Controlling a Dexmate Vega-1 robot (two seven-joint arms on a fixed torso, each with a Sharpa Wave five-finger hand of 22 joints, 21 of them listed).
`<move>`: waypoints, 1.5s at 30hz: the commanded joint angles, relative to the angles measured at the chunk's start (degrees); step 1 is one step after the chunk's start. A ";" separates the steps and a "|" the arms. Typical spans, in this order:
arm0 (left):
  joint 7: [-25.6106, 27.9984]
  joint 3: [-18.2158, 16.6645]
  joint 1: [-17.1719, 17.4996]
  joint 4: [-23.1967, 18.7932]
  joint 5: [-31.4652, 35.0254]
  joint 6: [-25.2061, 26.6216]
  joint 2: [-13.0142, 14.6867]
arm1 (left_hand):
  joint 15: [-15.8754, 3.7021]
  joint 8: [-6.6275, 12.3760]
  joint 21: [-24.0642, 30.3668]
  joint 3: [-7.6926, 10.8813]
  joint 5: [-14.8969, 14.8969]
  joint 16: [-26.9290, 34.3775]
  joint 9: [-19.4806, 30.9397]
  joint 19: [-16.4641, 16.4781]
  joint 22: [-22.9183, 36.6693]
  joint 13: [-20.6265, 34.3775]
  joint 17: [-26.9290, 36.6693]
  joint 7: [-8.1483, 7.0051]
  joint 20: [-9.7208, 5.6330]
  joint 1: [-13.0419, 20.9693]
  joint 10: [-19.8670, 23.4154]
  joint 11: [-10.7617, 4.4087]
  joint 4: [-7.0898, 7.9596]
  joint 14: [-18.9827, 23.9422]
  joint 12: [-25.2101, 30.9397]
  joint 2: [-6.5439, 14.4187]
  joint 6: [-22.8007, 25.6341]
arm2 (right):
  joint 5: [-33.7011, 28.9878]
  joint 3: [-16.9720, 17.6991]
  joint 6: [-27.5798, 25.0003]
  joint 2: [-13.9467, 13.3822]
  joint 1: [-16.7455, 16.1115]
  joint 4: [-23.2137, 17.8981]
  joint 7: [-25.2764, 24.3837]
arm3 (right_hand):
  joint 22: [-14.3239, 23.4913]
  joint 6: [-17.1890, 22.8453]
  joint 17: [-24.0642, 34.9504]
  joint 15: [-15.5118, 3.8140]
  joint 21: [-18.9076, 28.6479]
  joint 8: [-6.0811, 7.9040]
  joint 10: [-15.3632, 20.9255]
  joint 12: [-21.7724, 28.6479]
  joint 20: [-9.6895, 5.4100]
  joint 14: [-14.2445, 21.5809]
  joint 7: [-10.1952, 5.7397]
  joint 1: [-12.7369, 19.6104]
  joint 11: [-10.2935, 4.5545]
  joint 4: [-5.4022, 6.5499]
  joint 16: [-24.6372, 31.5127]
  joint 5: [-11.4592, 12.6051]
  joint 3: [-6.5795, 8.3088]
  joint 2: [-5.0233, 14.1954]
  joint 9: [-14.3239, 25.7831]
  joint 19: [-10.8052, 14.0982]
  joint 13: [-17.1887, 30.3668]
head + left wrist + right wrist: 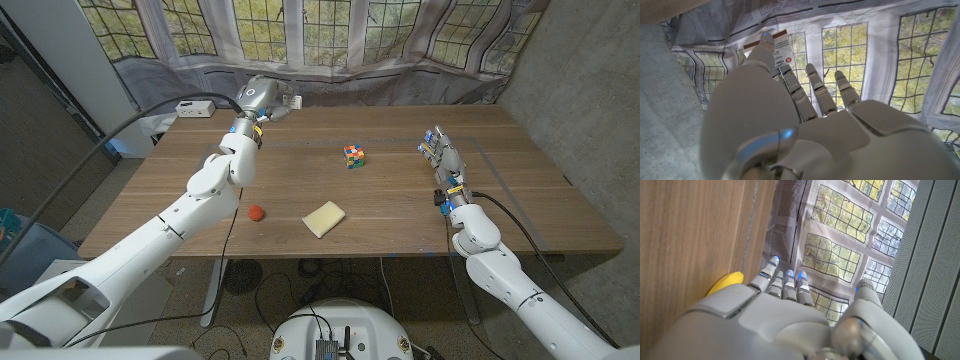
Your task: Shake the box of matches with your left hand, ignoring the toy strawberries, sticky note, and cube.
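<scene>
Above the wooden table (400, 215), a printed cardboard box of matches (781, 46) (rectangular) is clasped by the left hand (268, 100); the right hand (443, 160) is held empty, fingers apart.

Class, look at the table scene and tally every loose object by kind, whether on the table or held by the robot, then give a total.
Small red toy strawberry: 1
Pale yellow square sticky note pad: 1
Multicoloured puzzle cube: 1
Small white-and-red cardboard box of matches, held in the left hand: 1
Yellow object by the right hand: 1
Total: 5
</scene>
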 commanded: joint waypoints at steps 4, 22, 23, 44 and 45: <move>-2.08 -0.71 -0.33 0.07 -3.12 3.72 1.25 | -1.46 0.23 -0.06 -0.12 0.36 0.25 0.26 -0.27 0.07 0.12 0.12 -1.42 0.24 0.14 0.40 -0.19 0.41 -0.14 0.25 0.17 2.19 | -0.37 -0.39 -0.52 -0.14 0.40 -0.20 0.04 | 0.17 0.38 0.05 0.27 -0.06 -0.01 0.45 0.02 0.09 0.32 0.20 0.33 0.02 -0.04 -0.05 -0.15 -0.14 0.30 0.25 0.54 0.23; -4.38 0.10 -2.40 0.83 -6.22 8.13 2.55 | -1.00 0.16 -0.06 -0.21 0.42 0.31 0.28 -0.49 0.09 0.25 0.14 -0.86 0.24 0.13 0.21 -0.03 0.52 -0.04 0.21 0.36 2.14 | -0.17 -0.80 -1.05 0.02 0.72 -0.24 0.17 | 0.17 0.41 0.06 0.24 -0.04 -0.01 0.48 0.01 0.07 0.38 0.22 0.30 0.05 -0.02 -0.03 -0.15 -0.19 0.29 0.25 0.64 0.23; -4.65 0.25 -2.60 0.94 -6.29 8.43 2.64 | -0.99 0.17 -0.06 -0.21 0.43 0.31 0.28 -0.50 0.09 0.26 0.14 -0.86 0.24 0.14 0.19 -0.03 0.51 -0.05 0.21 0.37 2.19 | -0.03 -0.80 -1.14 0.11 0.72 -0.26 0.10 | 0.17 0.43 0.06 0.21 -0.04 0.00 0.46 0.00 0.07 0.40 0.22 0.30 0.03 -0.02 -0.03 -0.16 -0.20 0.29 0.25 0.66 0.23; -10.72 3.64 -6.41 2.84 -8.25 13.90 4.72 | -0.47 -0.09 0.00 -0.34 0.49 0.26 0.29 -0.64 0.11 0.41 0.10 -0.34 0.25 0.16 -0.38 0.07 0.53 -0.14 0.04 0.42 1.67 | -0.11 -1.37 -0.82 0.55 1.57 1.03 0.67 | 0.17 0.45 0.07 0.30 -0.06 0.00 0.54 0.02 0.07 0.43 0.18 0.28 0.01 0.00 -0.03 -0.15 -0.24 0.30 0.25 0.66 0.23; -10.83 3.80 -6.56 3.03 -8.34 14.02 4.72 | -0.46 -0.09 0.00 -0.35 0.49 0.25 0.29 -0.65 0.11 0.42 0.10 -0.38 0.25 0.16 -0.37 0.07 0.53 -0.14 0.05 0.42 1.67 | -0.01 -1.37 -0.87 0.63 1.58 1.02 0.61 | 0.17 0.42 0.07 0.31 -0.06 -0.01 0.53 0.01 0.07 0.44 0.16 0.27 0.02 0.00 -0.03 -0.15 -0.25 0.30 0.25 0.67 0.23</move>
